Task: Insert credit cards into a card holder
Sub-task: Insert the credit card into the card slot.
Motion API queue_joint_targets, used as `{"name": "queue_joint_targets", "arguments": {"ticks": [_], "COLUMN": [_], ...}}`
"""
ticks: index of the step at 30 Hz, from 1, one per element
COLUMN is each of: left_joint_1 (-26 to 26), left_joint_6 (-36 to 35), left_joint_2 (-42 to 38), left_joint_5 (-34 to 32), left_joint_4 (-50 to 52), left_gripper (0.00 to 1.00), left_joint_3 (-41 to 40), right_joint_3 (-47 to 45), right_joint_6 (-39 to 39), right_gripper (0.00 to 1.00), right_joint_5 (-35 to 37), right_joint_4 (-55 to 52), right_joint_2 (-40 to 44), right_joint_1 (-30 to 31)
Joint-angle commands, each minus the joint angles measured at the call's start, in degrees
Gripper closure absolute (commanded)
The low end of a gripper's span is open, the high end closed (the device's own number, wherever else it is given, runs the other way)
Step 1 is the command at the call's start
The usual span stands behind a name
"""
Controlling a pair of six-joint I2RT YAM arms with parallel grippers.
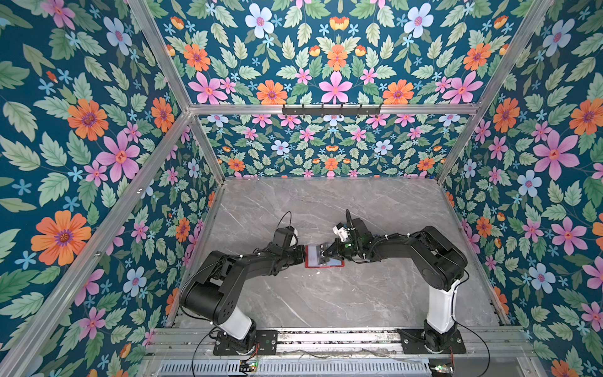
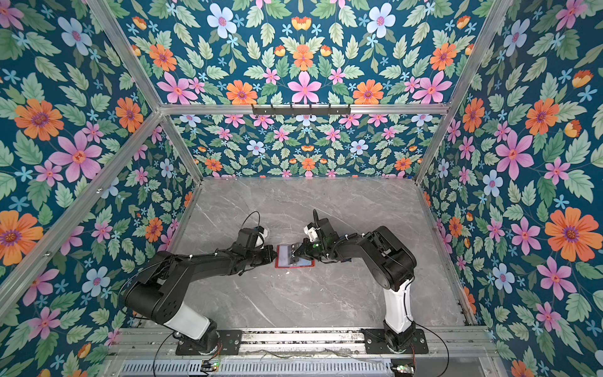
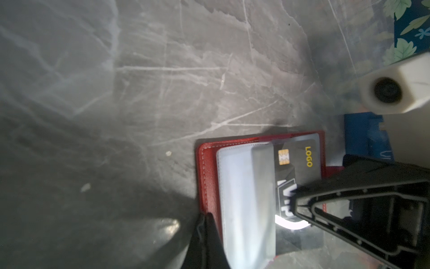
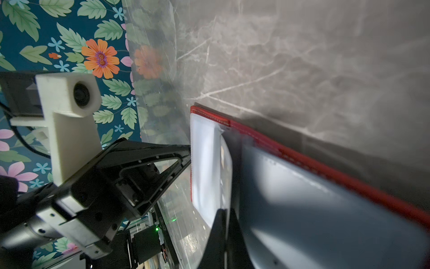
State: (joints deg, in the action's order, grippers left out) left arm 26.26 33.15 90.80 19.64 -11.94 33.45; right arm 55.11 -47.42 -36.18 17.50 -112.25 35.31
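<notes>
Red card holder [image 1: 314,258] lies open at tabletop [image 1: 326,303] centre. Its clear sleeve [image 3: 244,186] half-covers dark card [image 3: 300,163]; right claw [image 3: 296,198] clamped on it from 3 o'clock. Left claw [image 1: 303,256] together, tip touching holder's 9 o'clock edge.

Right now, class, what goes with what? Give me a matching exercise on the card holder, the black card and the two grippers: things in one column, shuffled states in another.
Things
1 card holder
2 black card
3 left gripper
4 right gripper

States
A shut on the black card
B lying open on the table
C shut, tip at the holder's red edge
D partly inside a clear sleeve

Pairs: 1-B, 2-D, 3-C, 4-A
</notes>
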Motion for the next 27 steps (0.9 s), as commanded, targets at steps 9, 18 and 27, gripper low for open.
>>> {"name": "queue_joint_targets", "arguments": {"ticks": [9, 18, 27], "left_joint_1": [0.0, 0.0, 0.1], "left_joint_6": [-0.2, -0.6, -0.8], "left_joint_2": [0.1, -1.1, -2.8], "left_joint_5": [-0.6, -0.2, -0.2], "left_joint_4": [5.4, 5.6, 5.8], "left_gripper": [1.0, 1.0, 0.87], "left_joint_3": [-0.1, 0.2, 0.3], "right_joint_3": [1.7, 4.0, 5.9], "right_joint_6": [3.3, 5.4, 7.6], "right_gripper": [0.7, 0.56, 0.51], "right_joint_5": [5.8, 10.1, 13.2], "right_joint_4": [-10.7, -17.1, -21.5], "right_joint_2": [2.1, 4.1, 6.1], "right_joint_1": [0.9, 1.8, 3.0]}}
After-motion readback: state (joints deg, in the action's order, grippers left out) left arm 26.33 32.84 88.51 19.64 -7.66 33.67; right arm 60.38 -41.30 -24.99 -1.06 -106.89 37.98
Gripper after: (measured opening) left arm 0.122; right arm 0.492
